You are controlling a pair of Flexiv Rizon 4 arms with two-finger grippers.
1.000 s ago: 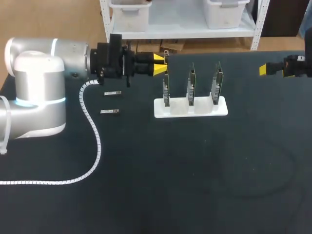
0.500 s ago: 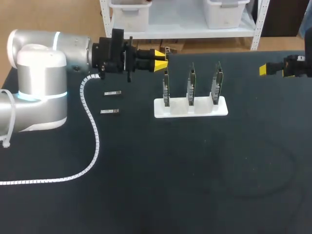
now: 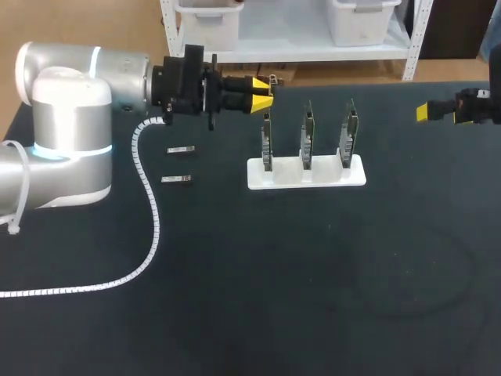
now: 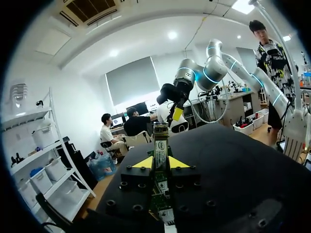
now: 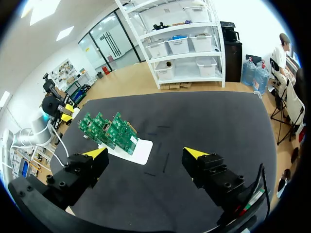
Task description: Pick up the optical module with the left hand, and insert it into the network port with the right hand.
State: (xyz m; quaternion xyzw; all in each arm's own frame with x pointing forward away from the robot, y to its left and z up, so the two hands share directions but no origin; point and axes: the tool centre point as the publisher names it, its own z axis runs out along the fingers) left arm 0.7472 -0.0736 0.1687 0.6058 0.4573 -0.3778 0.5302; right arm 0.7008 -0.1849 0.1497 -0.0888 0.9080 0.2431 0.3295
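My left end effector is clenched on the optical module, which juts out from between the yellow tips. It is held in the air near the leftmost network card, apart from it. I judge the module light, rigid and metal-cased, so smooth enough to slip in a loose pinch. Its connector end is likely the delicate part.

My right end effector hangs released and empty, well apart at the desk's right side. For the handover it should take the bare length ahead of my left tips, across the flat sides.

The white rack holds three network cards upright in a row; I cannot make out their ports. Two spare modules lie on the desk near my left arm.
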